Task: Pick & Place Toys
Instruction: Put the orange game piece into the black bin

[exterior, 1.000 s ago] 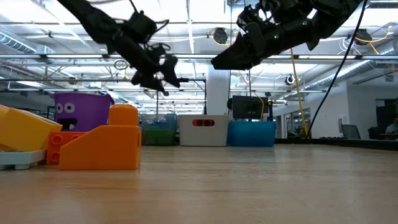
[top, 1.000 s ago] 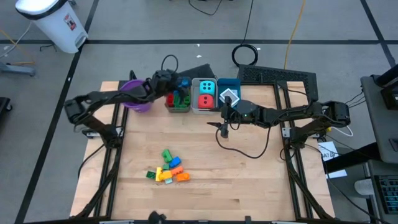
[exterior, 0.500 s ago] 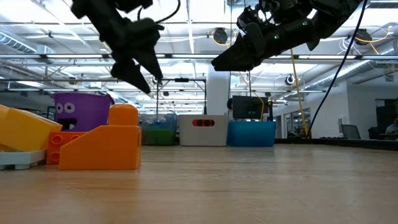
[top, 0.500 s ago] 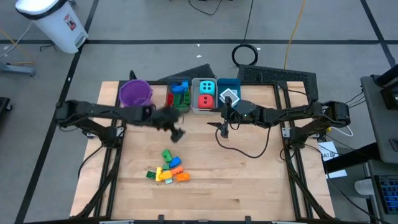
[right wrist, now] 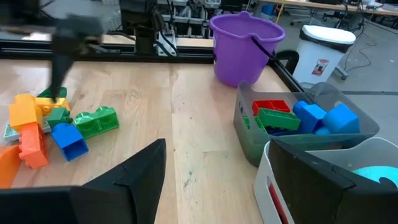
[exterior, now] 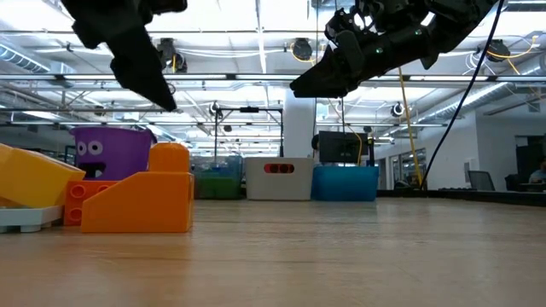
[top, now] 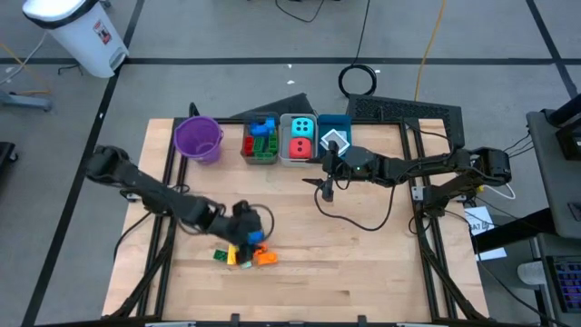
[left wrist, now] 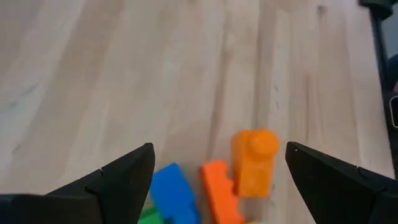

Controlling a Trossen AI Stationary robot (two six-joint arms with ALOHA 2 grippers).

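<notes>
Left gripper [top: 243,224]: swung from the grey bin [top: 260,156] back to the brick pile [top: 243,252]; hovers over it, jaws spread, empty.
Meaning: likely next pick starting.
Right gripper [top: 325,192]: unmoved near white bin [top: 299,160], jaws parted, seemingly empty.

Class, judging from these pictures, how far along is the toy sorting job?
Done: bricks lie in the grey bin, two dice in the white bin. In hand: nothing; the open left gripper hovers over the loose brick pile. Left: that pile on the table.
</notes>
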